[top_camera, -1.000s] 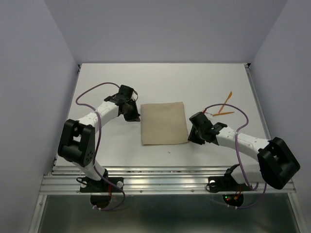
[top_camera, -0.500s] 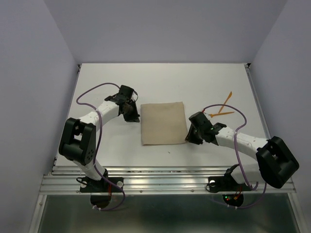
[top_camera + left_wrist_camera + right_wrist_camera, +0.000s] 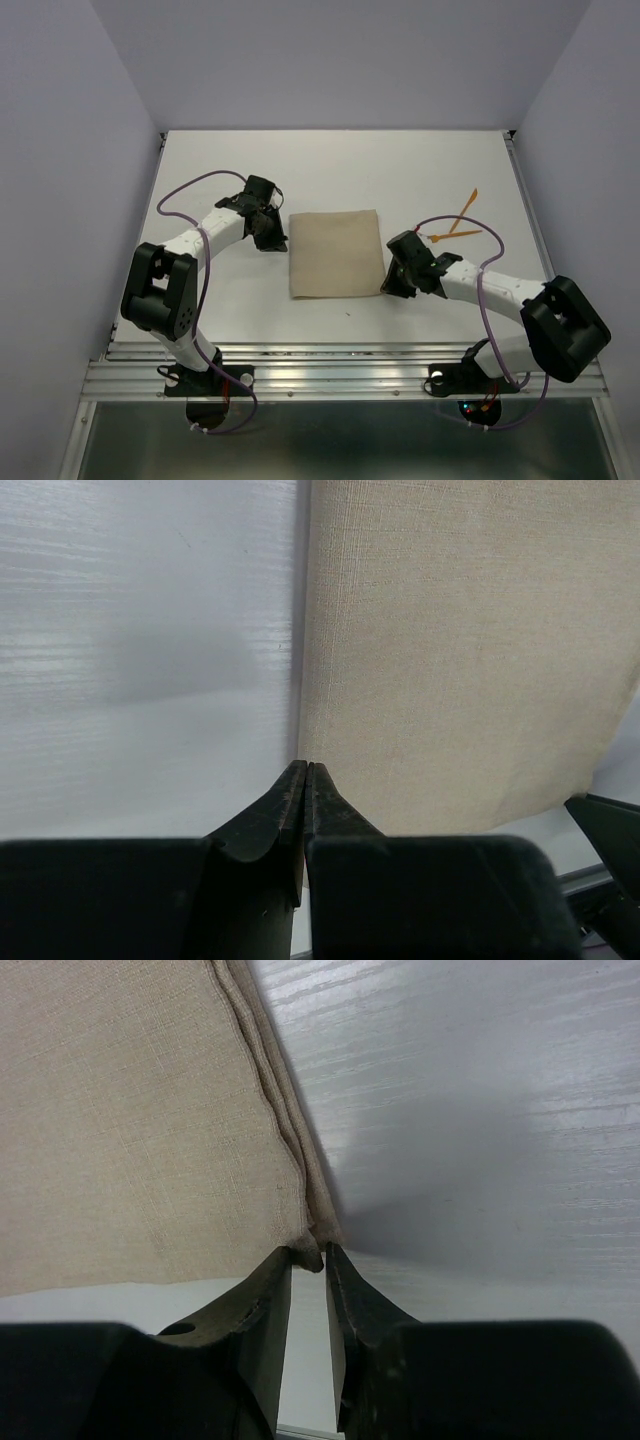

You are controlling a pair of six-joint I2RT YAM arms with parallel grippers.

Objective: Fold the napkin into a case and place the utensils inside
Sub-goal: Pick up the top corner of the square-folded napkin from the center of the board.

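Top view: the napkin (image 3: 337, 254) lay flat at centre frame on the white tabletop (image 3: 340, 170), a tan rectangle. The left hand (image 3: 268, 238) sat at its upper-left edge and the right hand (image 3: 392, 283) at its lower-right corner. The utensils (image 3: 458, 222), two orange sticks, lay crossed at right of frame, well apart from the cloth.

Left wrist view: the left hand (image 3: 306, 768) was pressed together, tips hovering above the napkin's (image 3: 460, 650) left edge. No cloth was caught.

Right wrist view: the right hand (image 3: 310, 1255) stood narrowly apart, and the napkin's (image 3: 130, 1130) stacked corner lay in the gap. Could not tell if it was pinched. Several layered hems showed along that edge.

Judgement: the cloth is light, soft and limp, so it will sag and its layers may slip. Best taken at corners, gripping all layers together.
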